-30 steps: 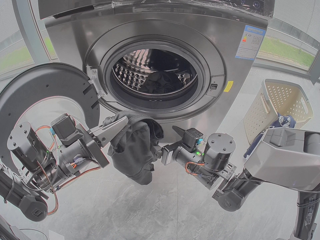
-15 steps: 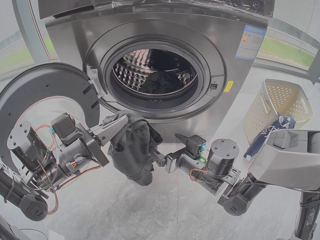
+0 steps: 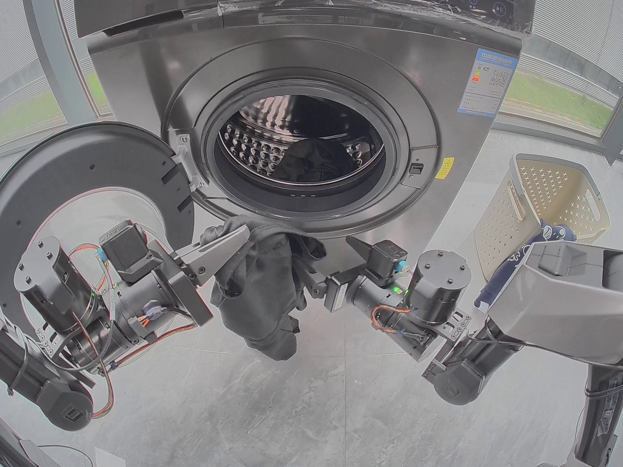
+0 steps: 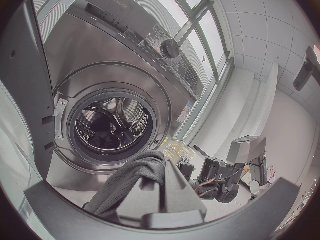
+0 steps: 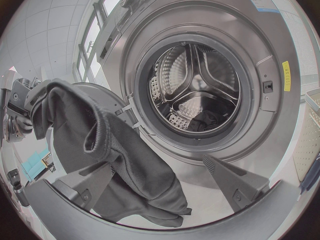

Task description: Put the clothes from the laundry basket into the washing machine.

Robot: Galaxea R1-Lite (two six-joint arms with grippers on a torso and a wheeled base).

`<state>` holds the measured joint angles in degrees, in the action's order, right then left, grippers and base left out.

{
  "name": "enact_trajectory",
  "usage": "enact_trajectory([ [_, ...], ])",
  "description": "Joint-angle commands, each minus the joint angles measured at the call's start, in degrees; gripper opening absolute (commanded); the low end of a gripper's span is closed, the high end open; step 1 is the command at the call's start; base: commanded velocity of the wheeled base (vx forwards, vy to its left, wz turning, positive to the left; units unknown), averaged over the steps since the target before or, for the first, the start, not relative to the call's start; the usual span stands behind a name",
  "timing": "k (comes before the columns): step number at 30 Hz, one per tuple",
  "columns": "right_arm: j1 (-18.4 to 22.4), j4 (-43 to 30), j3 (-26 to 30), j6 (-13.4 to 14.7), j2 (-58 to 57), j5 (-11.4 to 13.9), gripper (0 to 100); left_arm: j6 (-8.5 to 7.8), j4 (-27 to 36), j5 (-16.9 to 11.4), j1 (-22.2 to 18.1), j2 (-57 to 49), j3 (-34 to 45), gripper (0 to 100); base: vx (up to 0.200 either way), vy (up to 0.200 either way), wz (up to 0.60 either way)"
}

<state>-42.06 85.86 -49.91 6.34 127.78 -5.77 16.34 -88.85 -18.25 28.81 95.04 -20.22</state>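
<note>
Dark grey, the crumpled fabric garment is hanging in front of the silver front-loading washing machine, just below its open round mouth. The left gripper is pinching the garment's upper edge, its jaws clamped on the cloth. The right gripper is resting against the garment with its jaws spread apart, one finger lying under a fold. Another dark piece of clothing is lying inside the steel drum. The cream perforated plastic laundry basket is standing on the floor to the machine's right, holding a navy garment.
</note>
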Motion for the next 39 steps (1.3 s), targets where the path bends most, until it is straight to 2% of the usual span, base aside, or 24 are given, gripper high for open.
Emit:
enact_trajectory([
  [1,2.77,0.01,-0.28,-0.01,0.27,-0.12,100,0.01,-0.01,-0.03,0.02,-0.03,0.01,0,0.000,0.000,0.00],
  [5,3.91,0.01,-0.01,-0.01,0.27,-0.12,100,0.01,-0.01,-0.03,0.02,-0.03,0.01,0,0.000,0.000,0.00],
  [8,3.21,0.01,0.78,-0.01,0.10,-0.12,100,0.01,-0.01,-0.03,0.02,-0.03,0.01,0,0.000,0.000,0.00],
  [19,-2.06,0.10,3.41,0.25,1.24,-0.39,100,0.01,-0.01,-0.03,0.02,-0.03,-0.17,0,0.000,0.000,0.00],
  [34,-3.38,0.45,2.62,0.60,5.90,-0.65,100,0.10,-0.10,0.06,-0.07,-0.20,-0.25,0,0.000,0.000,0.00],
  [39,-3.29,0.36,-0.19,0.60,6.78,-0.65,100,0.10,-0.10,0.06,-0.07,-0.12,-0.25,0,0.000,0.000,0.00],
])
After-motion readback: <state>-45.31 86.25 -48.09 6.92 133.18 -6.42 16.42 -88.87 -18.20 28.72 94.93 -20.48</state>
